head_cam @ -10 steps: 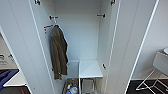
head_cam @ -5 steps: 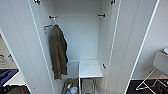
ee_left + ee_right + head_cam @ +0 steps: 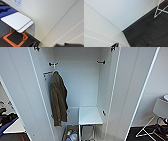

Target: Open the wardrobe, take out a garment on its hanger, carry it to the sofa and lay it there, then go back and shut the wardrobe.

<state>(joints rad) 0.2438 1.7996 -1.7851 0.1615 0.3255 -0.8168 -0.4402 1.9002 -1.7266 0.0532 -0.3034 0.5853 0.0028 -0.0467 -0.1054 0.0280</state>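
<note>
The wardrobe point(image 3: 82, 79) stands right in front of me with both white doors swung wide; the left door point(image 3: 22, 92) and right door point(image 3: 130, 89) frame its white interior. On a side hook at the left hangs a long olive-brown coat point(image 3: 58, 100). A low white shelf point(image 3: 90, 115) sits at the bottom right inside. A strip of the blue sofa point(image 3: 6, 10) lies behind a side table. A dark part of my left gripper point(image 3: 70, 44) is next to a white wardrobe panel. A dark tip of my right gripper point(image 3: 115, 44) is near a white panel above the dark floor.
A white-topped side table on an orange frame point(image 3: 16, 21) stands left of the wardrobe. A white chair with wire legs point(image 3: 160, 109) is at the right on the dark floor point(image 3: 149, 28). Small items lie in a box point(image 3: 71, 135) at the wardrobe's bottom.
</note>
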